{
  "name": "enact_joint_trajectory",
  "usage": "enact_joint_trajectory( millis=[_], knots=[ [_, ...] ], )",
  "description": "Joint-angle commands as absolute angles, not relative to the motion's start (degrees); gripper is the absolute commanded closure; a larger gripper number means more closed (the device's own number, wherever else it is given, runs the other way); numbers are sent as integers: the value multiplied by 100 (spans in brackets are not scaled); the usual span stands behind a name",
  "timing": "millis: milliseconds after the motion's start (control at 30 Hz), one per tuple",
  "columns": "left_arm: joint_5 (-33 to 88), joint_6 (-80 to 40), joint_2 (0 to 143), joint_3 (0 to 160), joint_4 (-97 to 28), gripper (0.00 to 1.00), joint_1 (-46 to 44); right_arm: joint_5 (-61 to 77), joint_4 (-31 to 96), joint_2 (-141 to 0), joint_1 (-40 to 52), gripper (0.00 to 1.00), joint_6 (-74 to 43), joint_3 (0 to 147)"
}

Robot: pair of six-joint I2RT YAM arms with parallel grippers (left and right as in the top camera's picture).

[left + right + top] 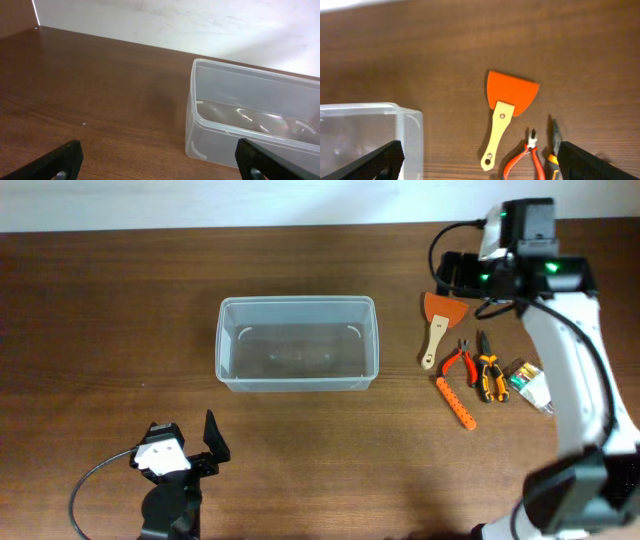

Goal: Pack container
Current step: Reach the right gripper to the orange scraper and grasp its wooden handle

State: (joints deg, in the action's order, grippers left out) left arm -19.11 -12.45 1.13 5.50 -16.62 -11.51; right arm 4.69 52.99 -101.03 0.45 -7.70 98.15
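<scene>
Two grippers, one container, five small tools on a brown wooden tabletop (pixel 100 330). Nearest, at the front edge left of centre, the left gripper (pixel 160 167) has its two fingers spread wide and nothing between them; it is held well above bare wood and faces the container. The one container (pixel 297 343) is next, a clear plastic rectangular bin with rounded corners and a raised rim. It stands upright at the middle of the tabletop, long side across, well apart from the left gripper. All five tools lie outside it to its right, in a loose cluster. The nearest is one orange bar with a row of holes (pixel 456 402), lying diagonally. Just beyond it are two pairs of pliers side by side, one red-handled (pixel 458 363) and one orange-and-black-handled (pixel 489 375), both with noses pointing away. Right of those is one small clear-and-green item (pixel 528 383), too small to identify. Farthest of the tools is one scraper (pixel 438 328) with an orange blade and a pale wooden handle, blade toward the far edge and handle angled back toward the pliers. The right gripper (pixel 482 162) is farthest, above the scraper's blade end near the far right. Its fingers are wide apart, it holds nothing and it touches no tool.
</scene>
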Motion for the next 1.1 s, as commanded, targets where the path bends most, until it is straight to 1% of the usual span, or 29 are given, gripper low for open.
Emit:
enact_joint_trajectory(
  millis=[0, 67, 133, 200, 267, 367, 600, 700, 733, 800, 1067],
  knots=[
    [-1931, -1194, 78, 534, -1671, 1, -1175, 521, 5310, -10595, 36, 1, -1138, 9909],
    [-1931, -1194, 78, 532, -1671, 1, -1175, 375, 5352, -10833, 36, 3, -1463, 9904],
    [-1931, -1194, 78, 534, -1671, 1, -1175, 237, 5391, -11052, 36, 15, -1772, 9904],
    [-1931, -1194, 78, 532, -1671, 1, -1175, 235, 5422, -11236, 36, 21, -1925, 9902],
    [-1931, -1194, 78, 534, -1671, 1, -1175, 228, 5448, -11358, 36, 31, -1992, 9902],
    [-1931, -1194, 78, 532, -1671, 1, -1175, 82, 5465, -11459, 36, 36, -2233, 9896],
    [-1933, -1194, 78, 532, -1671, 1, -1175, -217, 5463, -11568, 38, 35, -2799, 9878],
    [-1931, -1194, 78, 534, -1671, 1, -1175, -217, 5472, -11686, 99, 34, -2790, 9861],
    [-1931, -1194, 78, 532, -1671, 1, -1175, -215, 5478, -11762, 137, 31, -2724, 9854],
    [-1931, -1194, 78, 532, -1671, 1, -1173, -217, 5527, -11876, 213, 29, -2567, 9848],
    [-1931, -1194, 78, 534, -1671, 1, -1175, -217, 5695, -12405, 386, 29, -2425, 9841]
  ],
)
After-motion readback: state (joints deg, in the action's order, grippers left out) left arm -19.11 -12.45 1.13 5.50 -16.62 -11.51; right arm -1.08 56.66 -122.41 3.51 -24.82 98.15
